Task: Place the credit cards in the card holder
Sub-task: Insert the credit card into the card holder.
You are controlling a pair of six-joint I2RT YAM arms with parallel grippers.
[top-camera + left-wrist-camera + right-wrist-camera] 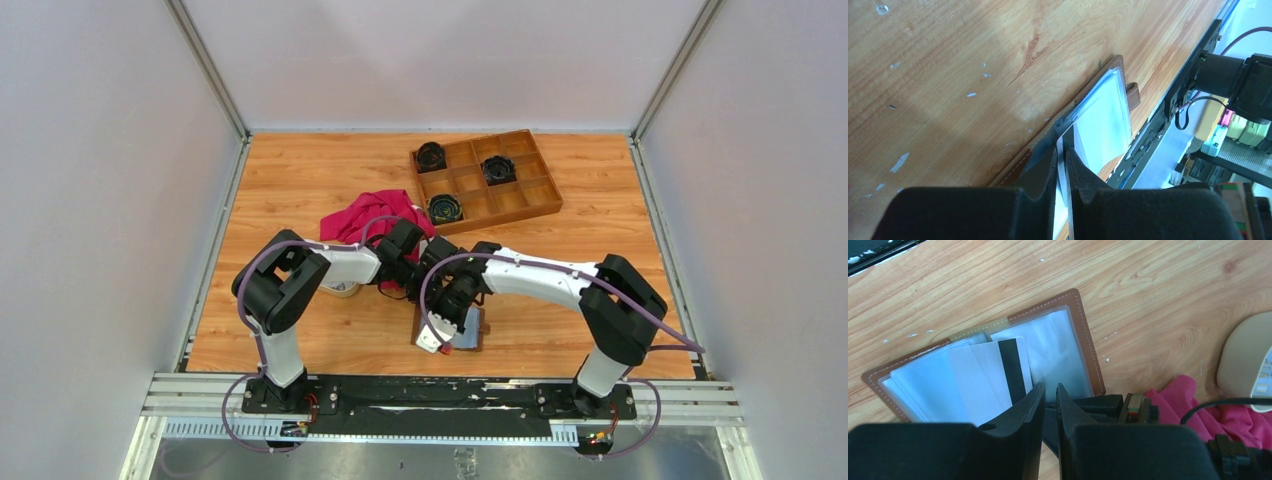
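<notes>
Top: card holder [477, 335] lies open on the table [320, 190], under my wrists. Left wrist: my left gripper [1061, 154] is narrow with a white edge between its fingers; whether it grips, I cannot tell. Right wrist: my right gripper [1049, 388] is narrow, beside the striped credit card [993, 377] on the card holder.

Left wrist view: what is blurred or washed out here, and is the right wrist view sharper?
Left wrist view: the fingers are a dark, soft blur, and the card holder has clear sleeves that glare pale blue-white. Right wrist view: sharper, the card holder's stitching and the black stripe of a card read clearly.
</notes>
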